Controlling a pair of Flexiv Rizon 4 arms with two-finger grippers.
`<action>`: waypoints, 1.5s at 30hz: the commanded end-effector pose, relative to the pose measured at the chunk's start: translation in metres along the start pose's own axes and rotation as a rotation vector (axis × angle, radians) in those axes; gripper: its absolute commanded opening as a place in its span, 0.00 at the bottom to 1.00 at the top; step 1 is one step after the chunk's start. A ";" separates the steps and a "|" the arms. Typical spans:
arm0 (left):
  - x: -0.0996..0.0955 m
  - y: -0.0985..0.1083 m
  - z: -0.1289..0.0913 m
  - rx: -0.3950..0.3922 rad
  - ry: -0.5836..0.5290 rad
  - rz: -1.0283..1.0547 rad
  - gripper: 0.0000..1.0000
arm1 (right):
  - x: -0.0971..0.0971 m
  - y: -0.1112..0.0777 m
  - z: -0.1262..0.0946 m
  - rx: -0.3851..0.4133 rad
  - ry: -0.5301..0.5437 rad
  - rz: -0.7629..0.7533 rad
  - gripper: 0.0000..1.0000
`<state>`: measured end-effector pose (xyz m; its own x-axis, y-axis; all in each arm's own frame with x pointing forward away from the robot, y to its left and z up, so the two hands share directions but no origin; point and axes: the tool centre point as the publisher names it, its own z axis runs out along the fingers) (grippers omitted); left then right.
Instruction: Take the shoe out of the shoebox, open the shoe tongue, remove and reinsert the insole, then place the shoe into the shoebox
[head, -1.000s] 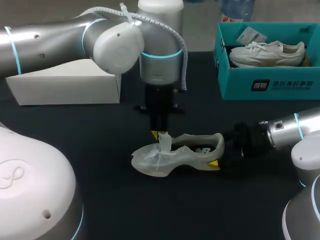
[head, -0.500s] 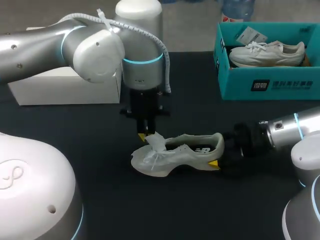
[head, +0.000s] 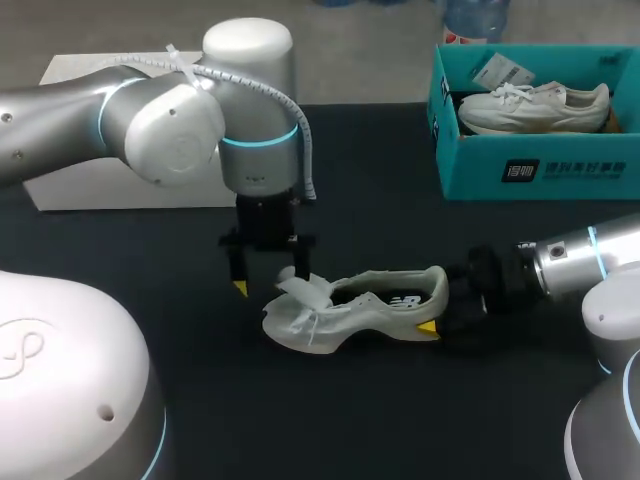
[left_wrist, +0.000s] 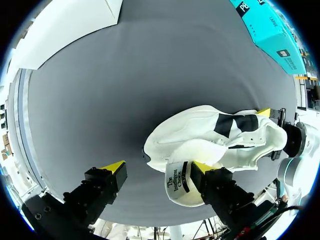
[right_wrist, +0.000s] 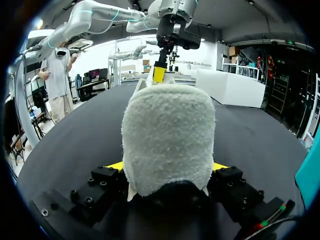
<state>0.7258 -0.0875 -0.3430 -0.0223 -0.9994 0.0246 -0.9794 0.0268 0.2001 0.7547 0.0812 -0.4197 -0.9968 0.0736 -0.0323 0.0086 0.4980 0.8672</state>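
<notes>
Sneaker held at the heel, tongue no longer gripped: a pale sneaker (head: 350, 305) is seen lying on its sole on the black surface (head: 330, 420), out of the teal shoebox (head: 530, 170), which stands well beyond the sneaker's heel end. The sneaker's long axis runs across the surface, with the toe toward the left arm's side and the heel toward the right arm's. The heel is clamped from both sides by the right gripper (head: 437, 300), whose yellow tips are pressed to the heel's flanks in the right wrist view. The left gripper (head: 268, 280) is held above the sneaker's forefoot with its fingers spread wide. One fingertip is set close against the raised tongue (left_wrist: 181, 182) and the other stands apart over bare surface, so nothing is gripped. The tongue lies just beside that gripper, on its heel side, and the left arm is judged the nearer for drawing it open. Counted: two sneakers, with a second sneaker (head: 535, 105) resting inside the shoebox; one shoebox; one white box (head: 130, 190) beyond the sneaker's toe end; two grippers.
</notes>
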 end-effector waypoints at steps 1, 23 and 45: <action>-0.011 0.002 0.007 -0.001 0.011 -0.012 0.88 | 0.000 0.000 0.001 0.004 -0.002 0.001 0.00; 0.005 0.012 -0.025 0.074 0.061 0.158 1.00 | 0.000 0.000 0.001 0.004 -0.002 0.001 0.00; 0.040 0.007 -0.062 0.160 0.056 1.096 1.00 | 0.000 0.000 0.001 0.004 -0.002 0.001 0.00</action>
<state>0.7298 -0.1288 -0.2780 -0.7360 -0.6603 0.1492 -0.6705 0.7415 -0.0258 0.7546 0.0811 -0.4198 -0.9968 0.0737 -0.0323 0.0087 0.4981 0.8671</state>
